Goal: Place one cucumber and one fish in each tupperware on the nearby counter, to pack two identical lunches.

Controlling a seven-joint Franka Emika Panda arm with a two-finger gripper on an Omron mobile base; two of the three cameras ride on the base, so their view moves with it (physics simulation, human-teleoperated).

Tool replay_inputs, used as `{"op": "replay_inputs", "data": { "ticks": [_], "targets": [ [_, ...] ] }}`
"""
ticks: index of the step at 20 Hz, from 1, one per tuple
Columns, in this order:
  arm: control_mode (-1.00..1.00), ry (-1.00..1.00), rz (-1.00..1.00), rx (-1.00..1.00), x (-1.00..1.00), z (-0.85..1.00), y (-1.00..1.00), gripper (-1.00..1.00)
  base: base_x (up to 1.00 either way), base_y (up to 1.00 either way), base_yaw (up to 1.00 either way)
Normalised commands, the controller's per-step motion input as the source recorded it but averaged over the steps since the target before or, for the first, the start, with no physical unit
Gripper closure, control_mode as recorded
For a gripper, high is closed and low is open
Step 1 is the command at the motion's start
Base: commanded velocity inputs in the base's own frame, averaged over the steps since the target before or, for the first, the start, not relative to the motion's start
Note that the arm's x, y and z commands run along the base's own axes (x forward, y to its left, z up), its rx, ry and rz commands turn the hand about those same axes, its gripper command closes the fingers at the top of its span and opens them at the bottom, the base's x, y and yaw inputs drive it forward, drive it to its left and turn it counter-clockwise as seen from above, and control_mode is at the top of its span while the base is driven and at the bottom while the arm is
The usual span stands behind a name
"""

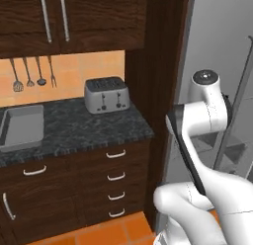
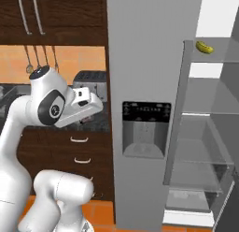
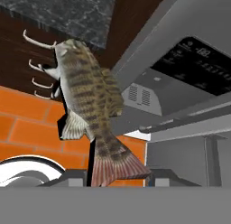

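Observation:
My gripper (image 3: 117,175) is shut on a fish (image 3: 88,99) by its tail. The fish is mottled grey-green with a dark back, and it points away from the hand over the drawer fronts and the orange floor. The white hand (image 2: 84,102) hangs level with the counter's (image 1: 89,125) right end, in front of the fridge door. One yellow-green cucumber (image 2: 204,47) lies on an upper shelf of the open fridge. A light-grey tupperware (image 1: 22,125) rests on the dark speckled counter at the far left, cut off by the frame edge. The part of its inside that shows is bare.
A silver four-slot toaster (image 1: 106,94) stands at the back of the counter. Brown drawers (image 1: 116,177) with curved handles sit below it. The grey fridge door with its dispenser (image 2: 145,128) stands close to the right of the hand. Glass shelves (image 2: 205,156) lie in the open fridge beyond it.

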Motion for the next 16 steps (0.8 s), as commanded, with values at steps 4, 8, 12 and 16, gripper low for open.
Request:
{"op": "replay_inputs", "data": {
  "ticks": [4,8,12,16],
  "targets": [
    [1.0,0.0,0.0,0.0,0.0,0.0,0.0,1.0,0.0,1.0,0.0],
    [1.0,0.0,0.0,0.0,0.0,0.0,0.0,1.0,0.0,1.0,0.0],
    [1.0,0.0,0.0,0.0,0.0,0.0,0.0,1.0,0.23,1.0,-0.01],
    [1.0,0.0,0.0,0.0,0.0,0.0,0.0,1.0,0.74,1.0,-0.07]
  ]
}}
